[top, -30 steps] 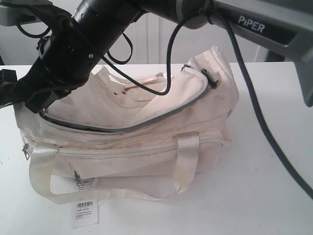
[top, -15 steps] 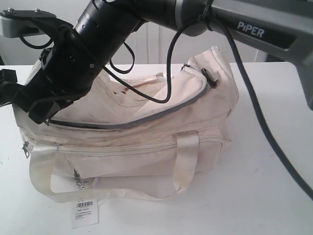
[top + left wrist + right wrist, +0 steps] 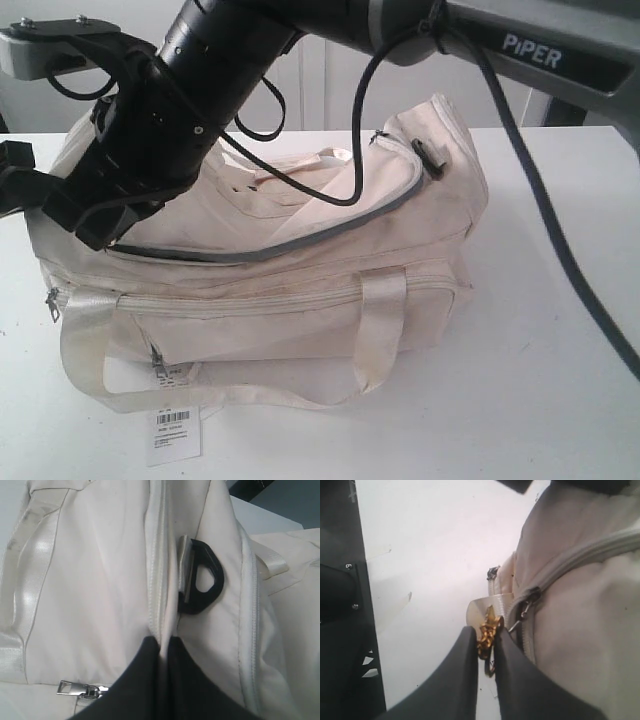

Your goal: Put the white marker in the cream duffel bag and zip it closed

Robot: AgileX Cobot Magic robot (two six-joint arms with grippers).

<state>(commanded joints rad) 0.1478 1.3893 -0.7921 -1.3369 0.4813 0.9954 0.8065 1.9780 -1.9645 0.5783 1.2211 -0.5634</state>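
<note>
Pinching the gold zip pull (image 3: 490, 616) in the right gripper (image 3: 485, 632), a fold of the cream duffel bag (image 3: 95, 585) in the left gripper (image 3: 162, 644). Seeing no white marker, maybe inside. Could lose the pull by yanking.

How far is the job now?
The marker is not visible, so probably inside the bag. The top zip looks open along most of its length. The right gripper pinches the gold zip pull; the left gripper pinches the bag's fabric. Left: closing most of the zip, then letting go.
</note>
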